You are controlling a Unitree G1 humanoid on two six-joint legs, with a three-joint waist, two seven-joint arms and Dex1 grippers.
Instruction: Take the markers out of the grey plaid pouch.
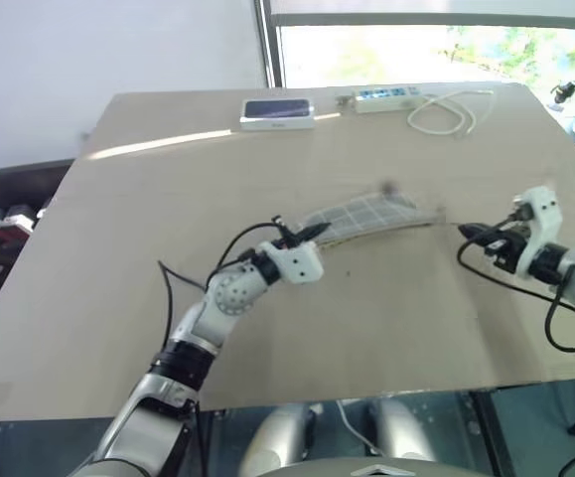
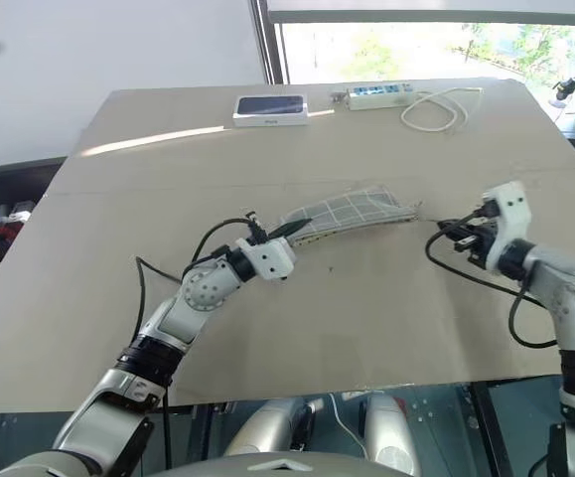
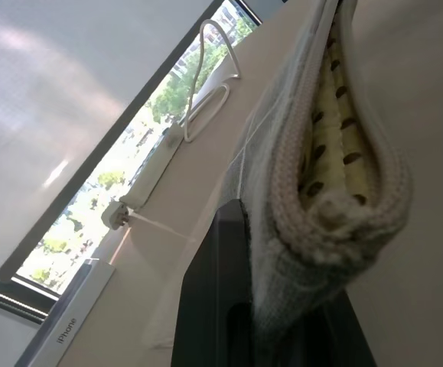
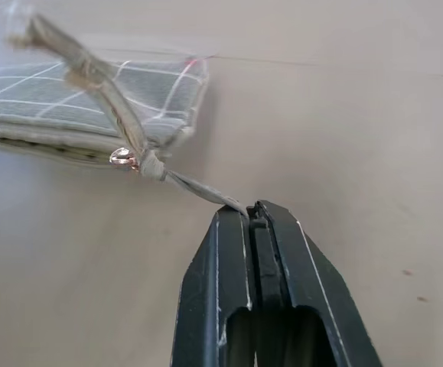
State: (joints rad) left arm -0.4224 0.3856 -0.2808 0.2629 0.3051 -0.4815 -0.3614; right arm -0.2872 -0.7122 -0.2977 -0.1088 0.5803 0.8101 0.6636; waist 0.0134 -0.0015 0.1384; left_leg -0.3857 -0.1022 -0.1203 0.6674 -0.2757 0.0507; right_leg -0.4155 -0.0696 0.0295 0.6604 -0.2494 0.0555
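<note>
Grey plaid pouch raised off the table, stretched between the two grippers near mid-table, well short of the phone box and power strip at the far edge

Left gripper clamped on the near end of the pouch, fingers together on the fabric beside the seam; evidently an anchor, holding that end fixed against any pull from the other side

Right gripper pinched tight on the thin pull cord tied to the small metal ring at the pouch's far corner; cord taut, fingertips closed with no gap. Judged purpose: drawing the zip open along the pouch's length

Mouth of the pouch parted in the left wrist view, spotted yellowish lining visible within

Markers unseen, presumed inside the pouch; none on the table beside it

Step in hand, by judgement: opening, not yet removal

Risk: cord slipping from the pinch
</note>
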